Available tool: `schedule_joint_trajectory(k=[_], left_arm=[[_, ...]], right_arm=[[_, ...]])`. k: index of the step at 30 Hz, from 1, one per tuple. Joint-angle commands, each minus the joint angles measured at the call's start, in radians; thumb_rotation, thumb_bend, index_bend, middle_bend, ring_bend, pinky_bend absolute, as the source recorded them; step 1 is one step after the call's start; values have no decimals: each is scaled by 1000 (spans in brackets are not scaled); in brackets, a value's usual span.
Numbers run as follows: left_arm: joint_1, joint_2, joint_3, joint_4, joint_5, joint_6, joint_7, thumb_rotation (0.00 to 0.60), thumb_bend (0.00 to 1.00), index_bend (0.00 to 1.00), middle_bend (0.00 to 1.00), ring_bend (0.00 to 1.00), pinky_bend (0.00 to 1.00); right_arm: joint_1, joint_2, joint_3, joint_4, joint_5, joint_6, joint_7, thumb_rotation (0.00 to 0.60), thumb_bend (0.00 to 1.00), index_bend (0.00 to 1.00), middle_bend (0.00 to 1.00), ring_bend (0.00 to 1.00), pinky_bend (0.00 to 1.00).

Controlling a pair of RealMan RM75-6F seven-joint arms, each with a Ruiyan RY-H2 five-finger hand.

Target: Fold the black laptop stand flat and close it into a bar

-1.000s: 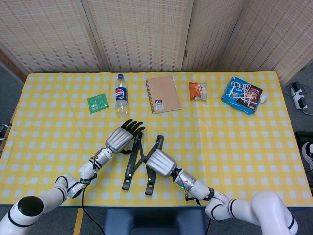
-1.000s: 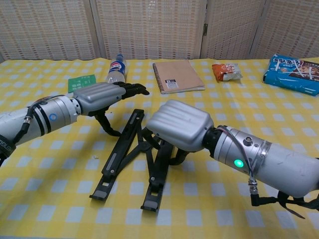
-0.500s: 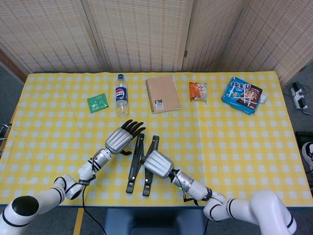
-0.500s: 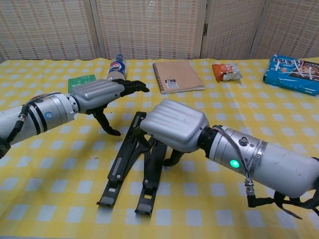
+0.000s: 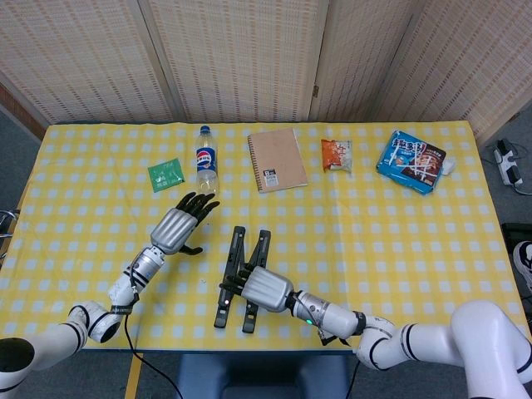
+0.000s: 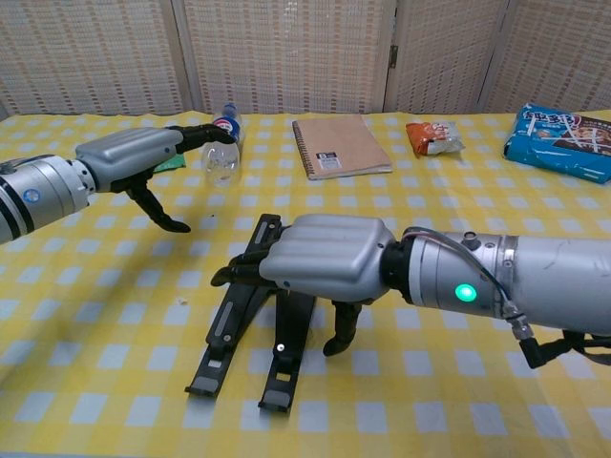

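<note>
The black folding laptop stand with its two rigid rails [image 5: 241,278] lies flat on the yellow checked counter [image 5: 399,241], near the front edge, rails almost side by side but not quite shut into one bar. The right hand [image 5: 264,289] sits on top of it, palm down, fingers draped over both rails, thumb reaching down on the near side. Looks like it's pressing or squeezing them together, though I can't really tell from either view if it's properly gripping. The left hand [image 5: 177,226] hangs off to the side with fingers spread, holding nothing, well apart from the stand.

My guess on handling: stiff, light, hinged metal or plastic, smooth enough to skate on the cloth. Best to hold it along the long outer edges of the rails and squeeze sideways, steadying one end so it doesn't pivot.
</note>
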Motion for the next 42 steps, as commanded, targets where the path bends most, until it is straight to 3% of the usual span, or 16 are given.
schedule_joint_trajectory(k=[1, 15, 23, 32, 40, 42], left_arm=[[14, 16, -1, -18, -6, 9, 6, 600, 134, 0, 17, 0, 0], [53, 52, -7, -37, -23, 18, -4, 600, 134, 0, 11, 0, 0], [60, 54, -11, -29, -25, 14, -10, 600, 134, 0, 9, 0, 0], [71, 58, -11, -27, -22, 19, -12, 600, 134, 0, 9, 0, 0], [76, 61, -15, -25, -22, 20, -16, 600, 134, 0, 9, 0, 0], [76, 62, -17, -27, -21, 20, -13, 600, 134, 0, 9, 0, 0]], right_arm=[[57, 23, 12, -25, 39, -73, -28, 600, 81, 0, 70, 130, 78], [131, -16, 25, 42, 90, -164, -75, 600, 93, 0, 110, 121, 47], [165, -29, 36, 62, 125, -192, -67, 600, 243, 7, 157, 128, 47], [202, -55, 43, 97, 140, -200, -71, 600, 367, 223, 287, 191, 53], [194, -49, 23, 106, 99, -143, -37, 600, 441, 510, 470, 304, 69], [192, -44, 14, 107, 86, -133, -27, 600, 448, 524, 477, 313, 72]])
